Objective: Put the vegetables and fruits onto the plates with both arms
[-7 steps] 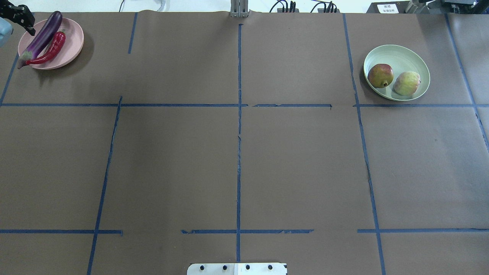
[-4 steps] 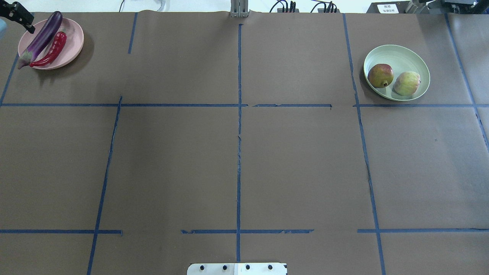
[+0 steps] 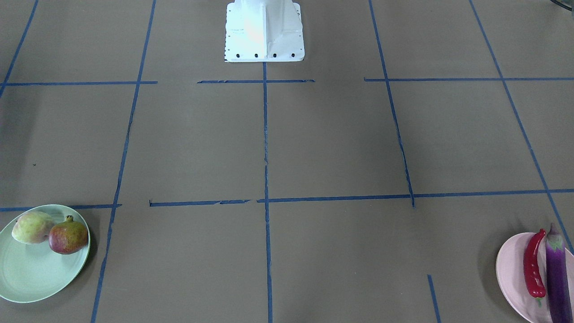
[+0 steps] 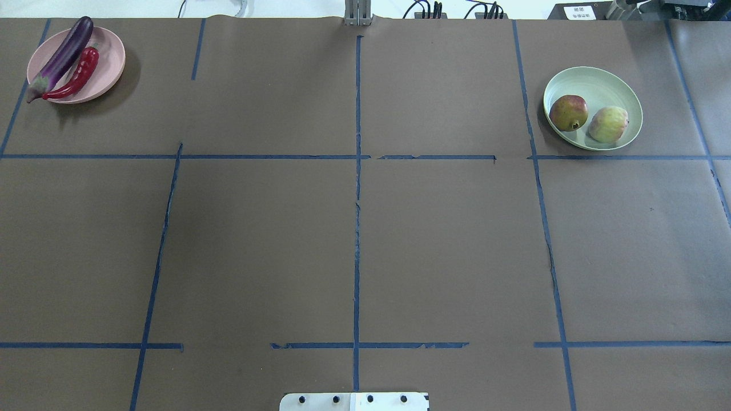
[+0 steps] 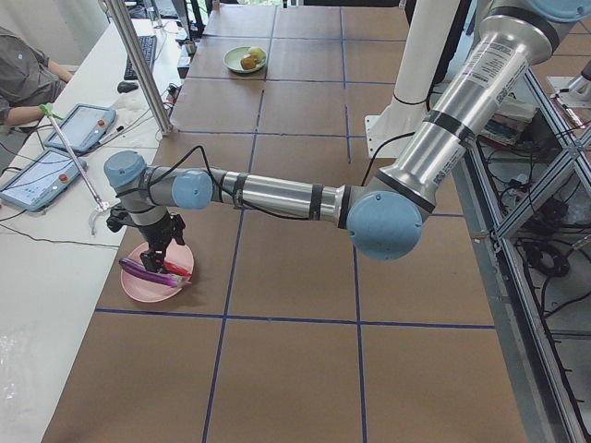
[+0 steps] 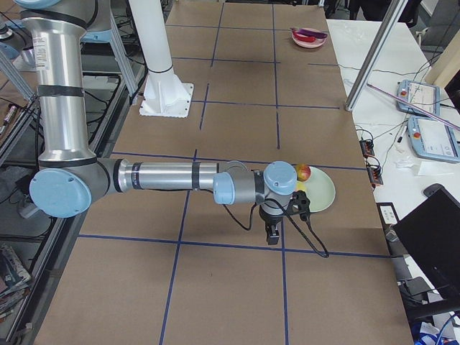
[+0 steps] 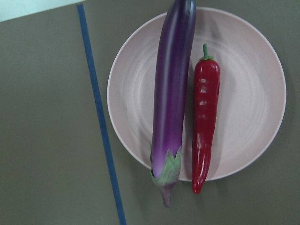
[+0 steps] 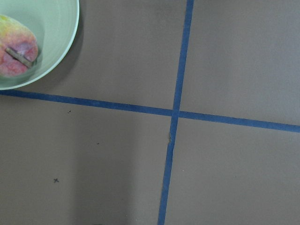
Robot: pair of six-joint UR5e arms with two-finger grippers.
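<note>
The purple eggplant (image 4: pixel 64 54) and the red chili (image 4: pixel 80 73) lie side by side on the pink plate (image 4: pixel 108 57) at the far left corner. They also fill the left wrist view: eggplant (image 7: pixel 171 93), chili (image 7: pixel 205 122). The pomegranate (image 4: pixel 568 112) and the yellow-green fruit (image 4: pixel 608 124) sit on the green plate (image 4: pixel 599 85) at the far right. My left gripper (image 5: pixel 153 265) hangs high up near the pink plate; my right gripper (image 6: pixel 272 236) is beside the green plate (image 6: pixel 320 190). Both show only in side views, and both are open.
Blue tape lines grid the brown table. The white robot base (image 4: pixel 354 401) is at the near edge. A side bench with tablets (image 5: pixel 42 175), a metal post (image 5: pixel 138 65) and a seated person (image 5: pixel 23 74) flank the table's far side.
My left gripper, seen at the overhead view's top left edge by the pink plate, has left that view. The vegetables, fruits and plates have not moved.
</note>
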